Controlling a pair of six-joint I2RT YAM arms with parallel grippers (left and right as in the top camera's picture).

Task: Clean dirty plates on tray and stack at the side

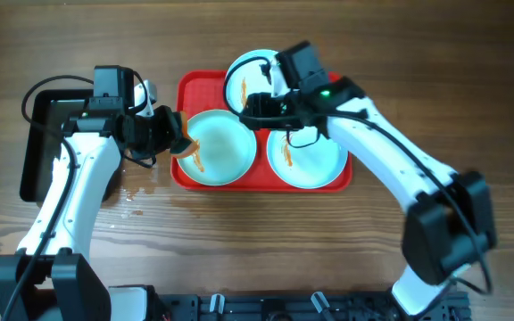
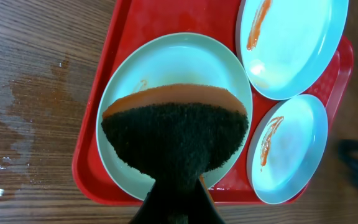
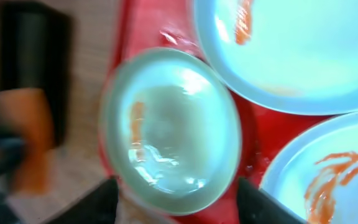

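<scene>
Three white plates lie on the red tray (image 1: 182,89). The left plate (image 1: 221,152) looks wet and has a faint orange smear. The far plate (image 1: 250,69) and the right plate (image 1: 315,160) carry orange smears. My left gripper (image 2: 176,202) is shut on a sponge (image 2: 176,134), dark scrub side up with an orange edge, held over the left plate's (image 2: 173,62) left rim. My right gripper (image 1: 250,109) hovers over that plate's far right rim. In the blurred right wrist view its jaws (image 3: 176,202) stand wide apart, with the plate (image 3: 169,124) below between them.
A black pan (image 1: 38,152) sits at the table's left edge, behind my left arm. Water spots (image 1: 136,192) wet the wood just left of the tray. My right arm reaches across the tray's right half.
</scene>
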